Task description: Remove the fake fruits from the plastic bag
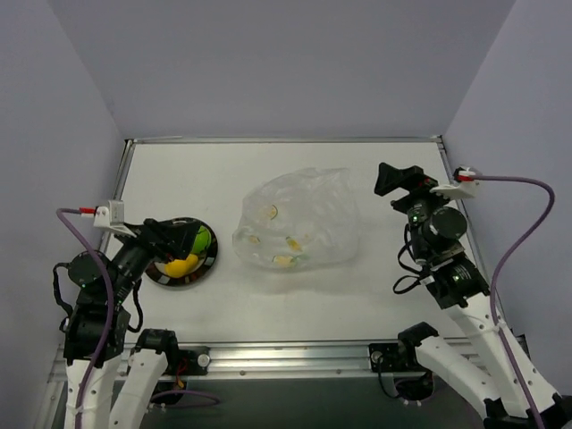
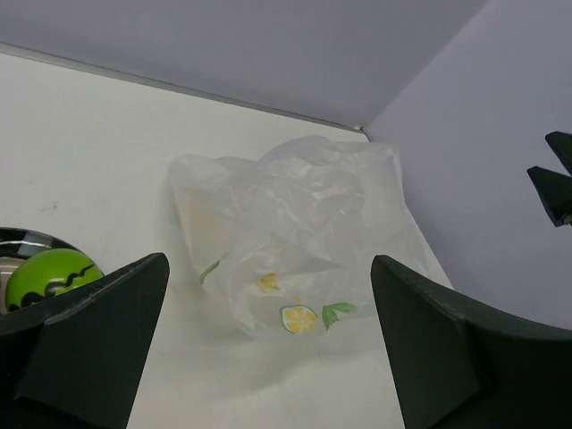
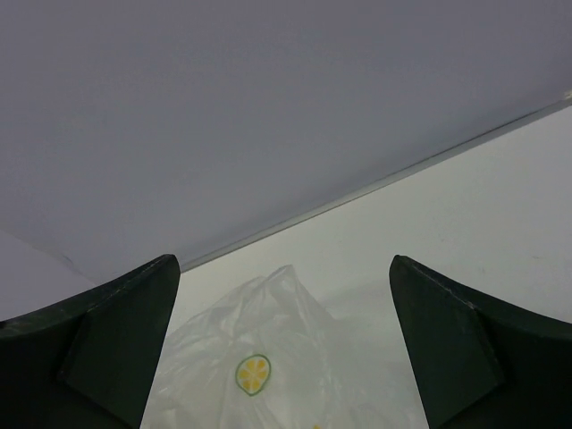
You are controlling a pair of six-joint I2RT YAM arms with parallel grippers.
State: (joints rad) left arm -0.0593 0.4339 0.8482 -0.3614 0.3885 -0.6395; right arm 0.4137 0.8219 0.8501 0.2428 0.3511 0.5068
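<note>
Your left arm (image 1: 94, 295) and right arm (image 1: 451, 268) have black joints, white lower links and a purple cable (image 1: 514, 180); the left gripper (image 2: 268, 261) shows dark wedge fingers (image 2: 98, 331).

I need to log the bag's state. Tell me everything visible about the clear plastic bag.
The clear, crinkly thin-film plastic bag, printed with lemon slices and green leaves, lies crumpled and puffed near the middle of the white table. It sits apart from the round dark-rimmed plate on its left. Only the table touches it; no fruit shape shows through.
</note>
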